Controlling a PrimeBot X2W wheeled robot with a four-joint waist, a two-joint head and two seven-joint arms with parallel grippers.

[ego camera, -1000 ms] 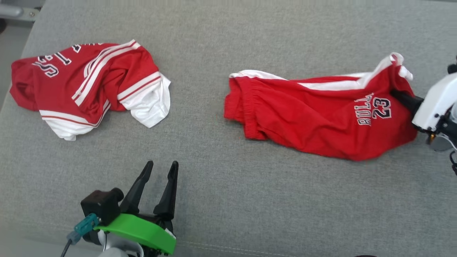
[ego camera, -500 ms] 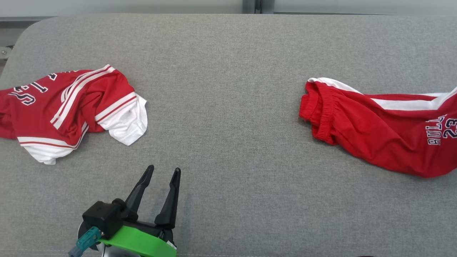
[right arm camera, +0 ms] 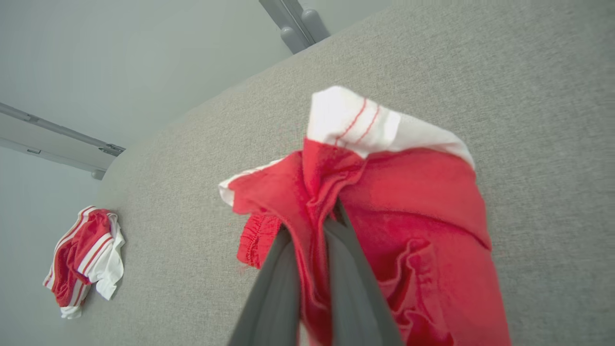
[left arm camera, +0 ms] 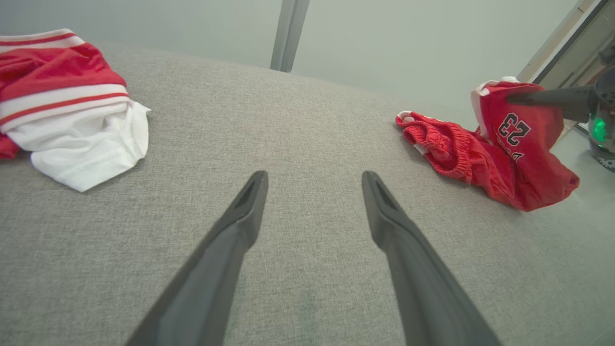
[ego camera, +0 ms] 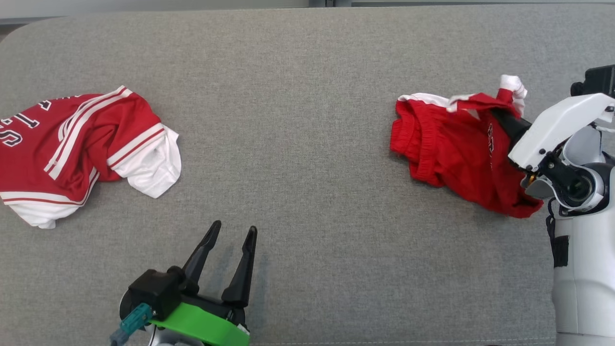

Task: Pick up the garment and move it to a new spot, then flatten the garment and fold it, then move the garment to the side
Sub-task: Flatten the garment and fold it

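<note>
Right pincer (ego camera: 499,117) clamped on red shorts (ego camera: 447,154), left pincer (ego camera: 234,227) apart over grey cushion (ego camera: 307,96)

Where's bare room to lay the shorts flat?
Widest bare patch: middle of the grey surface, between jersey and shorts, beyond the left pincer. Also the near strip right of that pincer. Crowded: far right, where the right pincer grips the shorts; jersey fills the left.

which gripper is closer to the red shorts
Right. The right gripper is shut on the raised end of the red shorts; the left gripper hangs open over the cushion, well apart.
</note>
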